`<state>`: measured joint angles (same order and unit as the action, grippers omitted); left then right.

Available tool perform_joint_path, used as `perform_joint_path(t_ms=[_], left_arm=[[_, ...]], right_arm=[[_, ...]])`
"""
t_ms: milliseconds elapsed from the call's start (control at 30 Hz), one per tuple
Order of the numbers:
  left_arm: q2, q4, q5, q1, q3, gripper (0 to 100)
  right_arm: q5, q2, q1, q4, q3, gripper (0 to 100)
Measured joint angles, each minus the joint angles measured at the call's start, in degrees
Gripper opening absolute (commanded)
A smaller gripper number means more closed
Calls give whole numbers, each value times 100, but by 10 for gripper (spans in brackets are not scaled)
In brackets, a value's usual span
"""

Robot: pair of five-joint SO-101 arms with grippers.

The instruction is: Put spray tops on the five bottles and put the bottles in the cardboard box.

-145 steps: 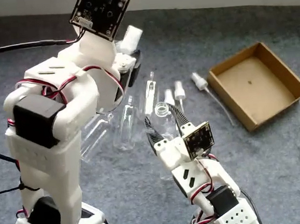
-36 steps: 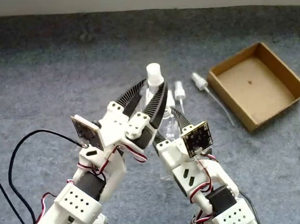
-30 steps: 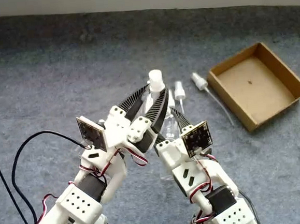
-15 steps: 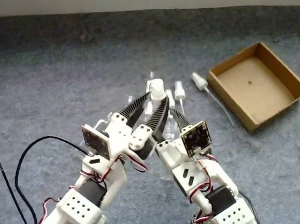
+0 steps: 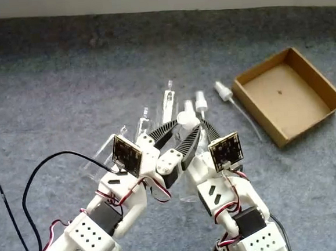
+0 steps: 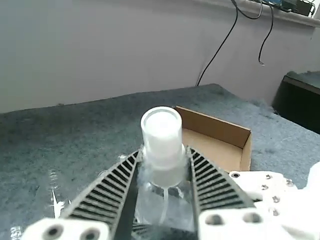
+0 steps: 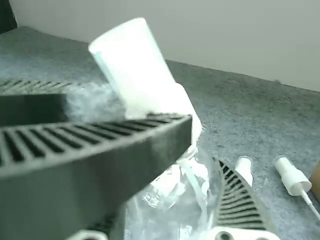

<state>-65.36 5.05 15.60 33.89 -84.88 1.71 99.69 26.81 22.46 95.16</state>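
The left gripper (image 6: 164,159) is clamped on the white plastic spray top (image 6: 161,131), whose tube sits inside the clear plastic bottle (image 6: 159,202) gripped by the right gripper (image 5: 194,142). Loose white spray tops (image 5: 201,101) lie between them and the brown cardboard box (image 5: 282,96). Clear plastic bottles lie leftward on the grey carpet (image 5: 48,82). Since half a second ago, the top has come lower, nearer the arms' bases.

The spray top (image 6: 161,135) is smooth white plastic with a faint sheen. The bottle (image 6: 162,200) under it is clear, glossy plastic. The fingers (image 6: 215,182) of the left gripper (image 6: 161,159) are matt black ribbed plastic, and the arm shells (image 5: 89,236) are matt white plastic. At 2 o'clock in the high view, the cardboard box (image 5: 321,74) is dull brown card. The table (image 5: 49,94) has a rough grey carpet-like cloth. The 2 loose spray tops (image 5: 201,101) at 1 o'clock are white plastic.
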Motion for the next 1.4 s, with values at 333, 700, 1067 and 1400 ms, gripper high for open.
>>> perform_joint_path(t_ms=[333,700,1067,1400], left_arm=[[79,-1371,123,-26,1081,5],[88,-2259,-9,-44,1705,5],[88,-2382,-97,-44,1705,5],[1389,-2418,-97,-44,2558,5]], right_arm=[[0,18,-9,-9,0,146],[0,18,-9,-9,0,146],[0,18,-9,-9,0,146],[-9,18,-88,-9,0,146]])
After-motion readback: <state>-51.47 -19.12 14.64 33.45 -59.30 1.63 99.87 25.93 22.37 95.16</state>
